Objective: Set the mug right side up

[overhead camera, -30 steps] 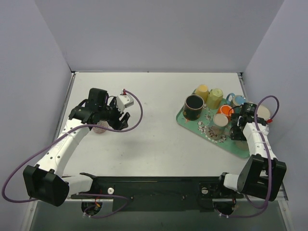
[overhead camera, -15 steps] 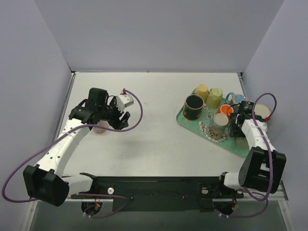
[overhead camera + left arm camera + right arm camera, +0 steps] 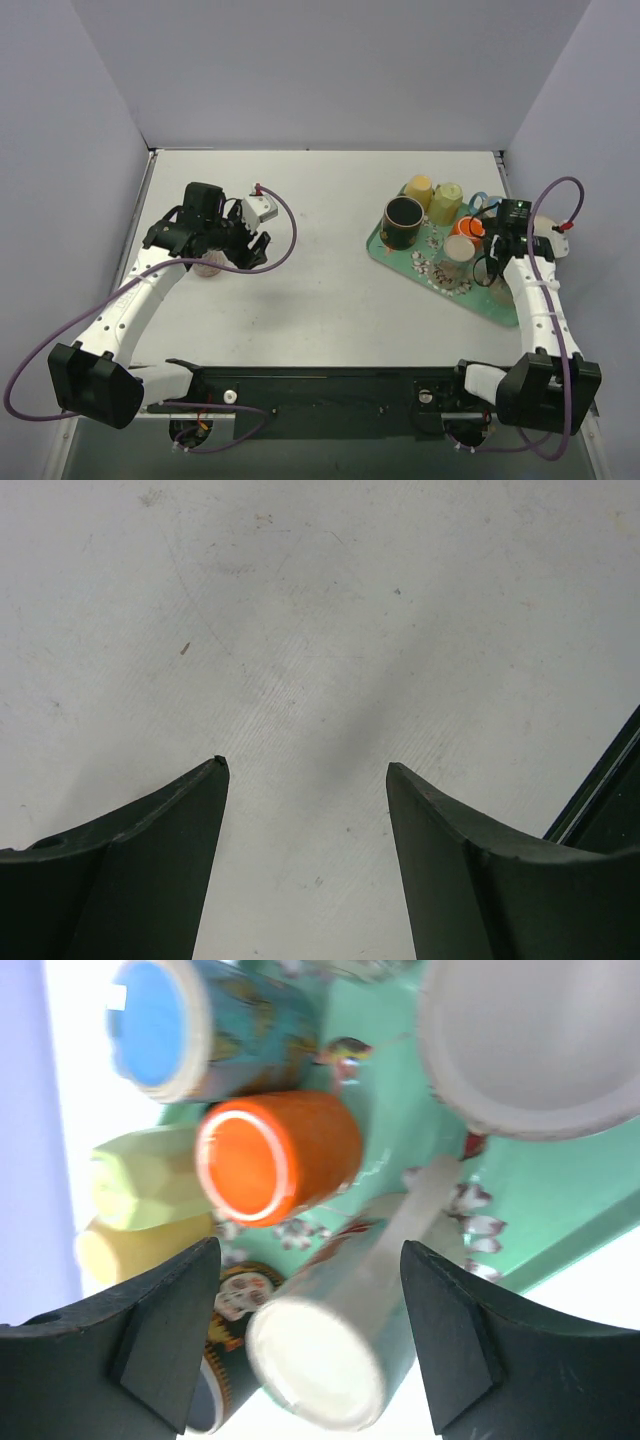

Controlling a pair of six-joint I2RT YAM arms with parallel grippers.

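Note:
A pale mug [image 3: 457,252] with a printed body stands on the green tray [image 3: 500,305]. In the right wrist view this mug [image 3: 320,1360] shows a flat white end towards the camera and a pale handle, blurred. My right gripper [image 3: 487,265] is open above it, and in the wrist view the gripper [image 3: 310,1250] has one finger on each side of the mug without touching it. My left gripper [image 3: 258,250] is open and empty over bare white table at the left [image 3: 305,765].
The tray also holds a black mug [image 3: 404,220], a yellow cup [image 3: 420,187], a yellow-green cup [image 3: 447,200], an orange mug [image 3: 275,1155], a blue-ended mug [image 3: 160,1020] and a white bowl [image 3: 530,1040]. A small pinkish object [image 3: 207,265] lies under the left arm.
My right wrist has lifted and shifted towards the far side of the tray, with its elbow dropping nearer. The left arm has not moved.

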